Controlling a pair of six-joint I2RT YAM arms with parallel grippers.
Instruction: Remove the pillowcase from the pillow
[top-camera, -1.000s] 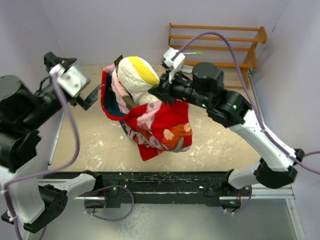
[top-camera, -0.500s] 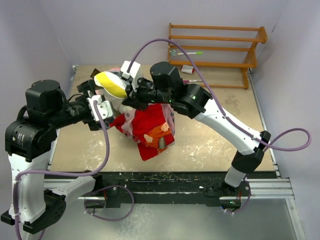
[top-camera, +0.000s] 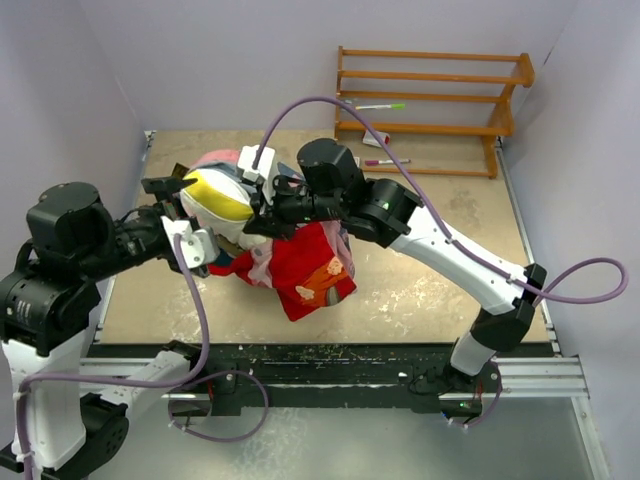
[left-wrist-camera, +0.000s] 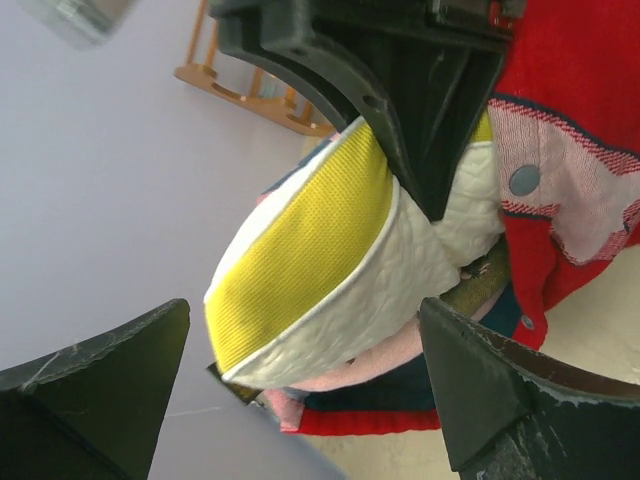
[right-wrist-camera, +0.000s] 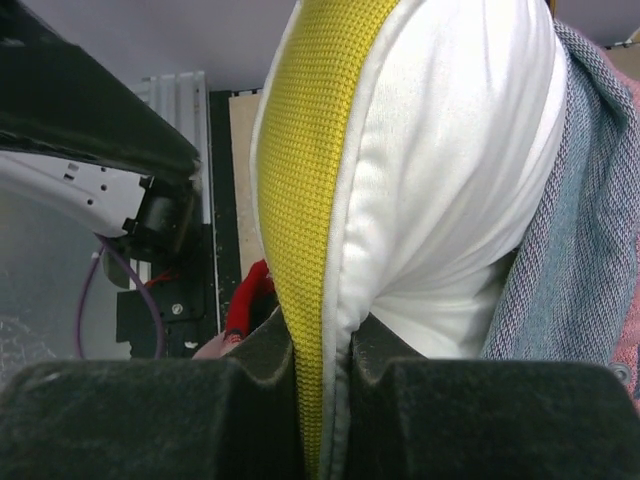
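Note:
The cream-white pillow (top-camera: 222, 195) with its yellow edge band is held up above the table, half out of the red pillowcase (top-camera: 315, 270). My right gripper (top-camera: 258, 203) is shut on the pillow's yellow-banded edge, seen close up in the right wrist view (right-wrist-camera: 325, 400). The pillowcase hangs bunched round the pillow's lower end, red outside (left-wrist-camera: 585, 120) and pale pink inside. My left gripper (top-camera: 185, 215) is open, its two fingers either side of the pillow's free yellow corner (left-wrist-camera: 300, 240), not closed on anything. The case's woven reverse (right-wrist-camera: 570, 250) lies against the pillow (right-wrist-camera: 450, 170).
A wooden rack (top-camera: 430, 90) stands at the back right with a green pen (top-camera: 380, 105) on it and a marker (top-camera: 385, 162) below it. Purple walls close in the left and back. The sandy table (top-camera: 426, 292) lies under the hanging pillowcase.
My right arm has swung the pillow to the left, and the pillowcase has sagged lower on it. My left gripper has come in to the pillow's yellow end, still open.

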